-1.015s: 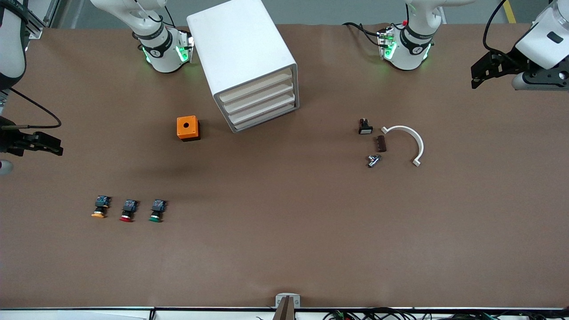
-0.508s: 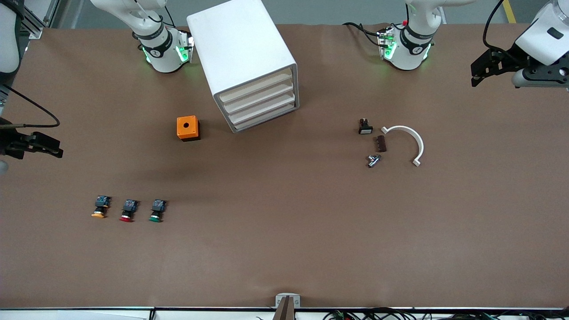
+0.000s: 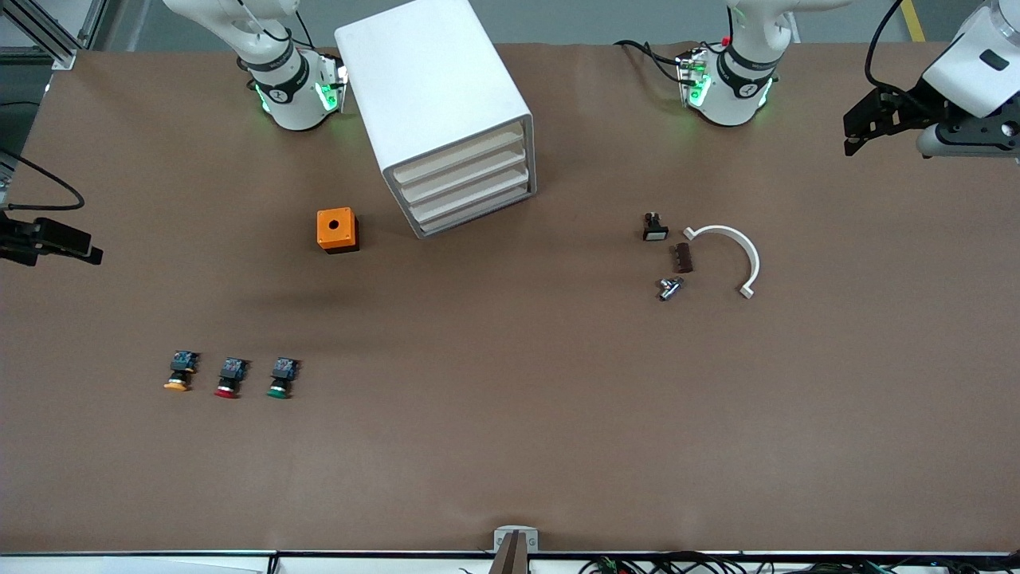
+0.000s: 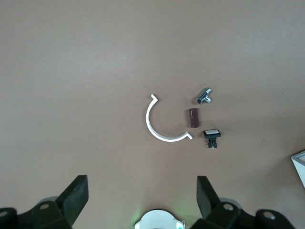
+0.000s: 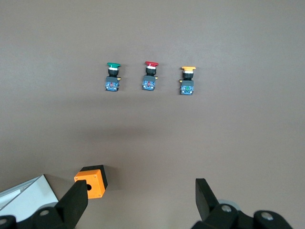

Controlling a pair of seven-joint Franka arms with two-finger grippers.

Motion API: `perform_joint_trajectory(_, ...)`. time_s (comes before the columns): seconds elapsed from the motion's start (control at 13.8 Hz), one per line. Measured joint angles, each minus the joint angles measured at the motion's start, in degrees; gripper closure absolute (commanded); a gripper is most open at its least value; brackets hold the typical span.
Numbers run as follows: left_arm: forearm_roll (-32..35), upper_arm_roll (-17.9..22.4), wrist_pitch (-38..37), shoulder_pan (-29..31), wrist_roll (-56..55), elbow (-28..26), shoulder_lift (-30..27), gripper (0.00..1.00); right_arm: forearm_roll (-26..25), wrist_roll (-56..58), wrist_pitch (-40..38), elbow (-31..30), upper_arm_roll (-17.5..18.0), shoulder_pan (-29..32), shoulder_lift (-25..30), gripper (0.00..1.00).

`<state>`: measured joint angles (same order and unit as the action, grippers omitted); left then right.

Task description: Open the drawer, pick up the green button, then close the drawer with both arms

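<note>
The green-capped button (image 3: 279, 379) lies on the table near the front camera, toward the right arm's end, also seen in the right wrist view (image 5: 113, 76). The white drawer cabinet (image 3: 434, 96) stands by the right arm's base; its stacked drawers (image 3: 470, 187) are all shut. My right gripper (image 3: 86, 249) hangs open and empty high over the table's edge at the right arm's end, jaws wide apart (image 5: 139, 195). My left gripper (image 3: 853, 137) hangs open and empty over the left arm's end, jaws wide apart (image 4: 141, 195).
A red-capped button (image 3: 229, 378) and a yellow-capped one (image 3: 180, 371) lie beside the green one. An orange box (image 3: 337, 229) sits beside the cabinet. Toward the left arm's end lie a white arc (image 3: 737, 251), a brown block (image 3: 683, 257), a metal fitting (image 3: 669, 288) and a black switch (image 3: 654, 228).
The right gripper has drawn back toward the table's edge, and the arm's white body has left the front view. The left gripper has barely shifted. Nothing on the table moved.
</note>
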<state>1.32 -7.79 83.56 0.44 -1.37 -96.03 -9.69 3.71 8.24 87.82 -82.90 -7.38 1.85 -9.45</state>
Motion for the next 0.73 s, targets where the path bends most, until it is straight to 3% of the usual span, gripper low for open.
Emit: perform_joint_trajectory(0.73,0.0,0.5,2.0,0.1,-2.6,0.7,0.0,0.0,-0.1,0.4,-3.2,0.2,0.0,1.3,2.9,0.0)
